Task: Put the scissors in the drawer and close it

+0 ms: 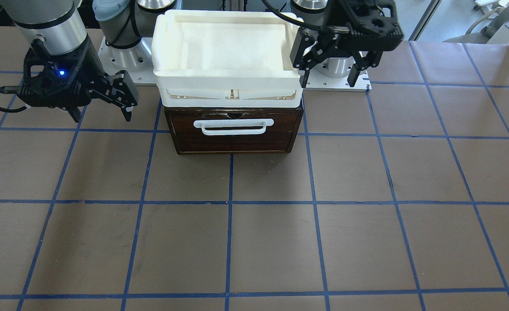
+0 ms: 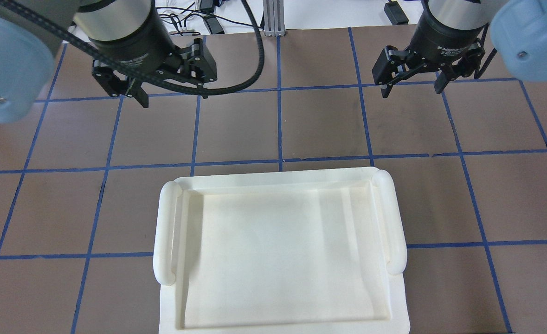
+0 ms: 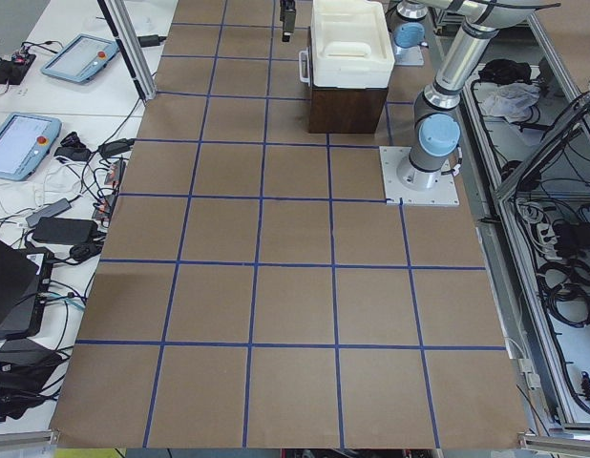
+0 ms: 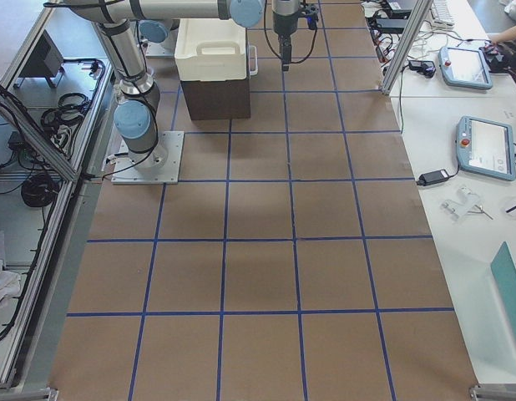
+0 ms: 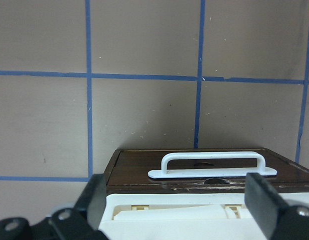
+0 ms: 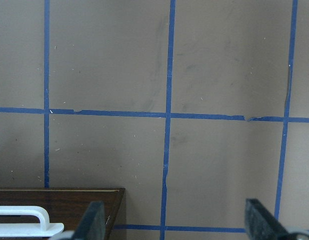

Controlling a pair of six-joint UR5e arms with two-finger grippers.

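The drawer [image 1: 232, 139] is a dark brown wooden front with a white bar handle [image 1: 233, 126], and it sits pushed in flush with its box. It also shows in the left wrist view [image 5: 204, 161], and its corner shows in the right wrist view [image 6: 69, 200]. The scissors show in no view. My left gripper [image 1: 328, 71] is open and empty, raised beside the box on my left; overhead it [image 2: 171, 88] hangs over bare table. My right gripper [image 1: 101, 113] is open and empty on the other side, as it is in the overhead view [image 2: 412, 86].
A white plastic tray [image 1: 226, 73] rests on top of the drawer box and hides the box in the overhead view [image 2: 166, 232]. The brown table bears a blue tape grid [image 1: 230, 201]. The arm bases [image 1: 120, 56] stand behind the box. Side benches hold tablets [image 4: 485, 146].
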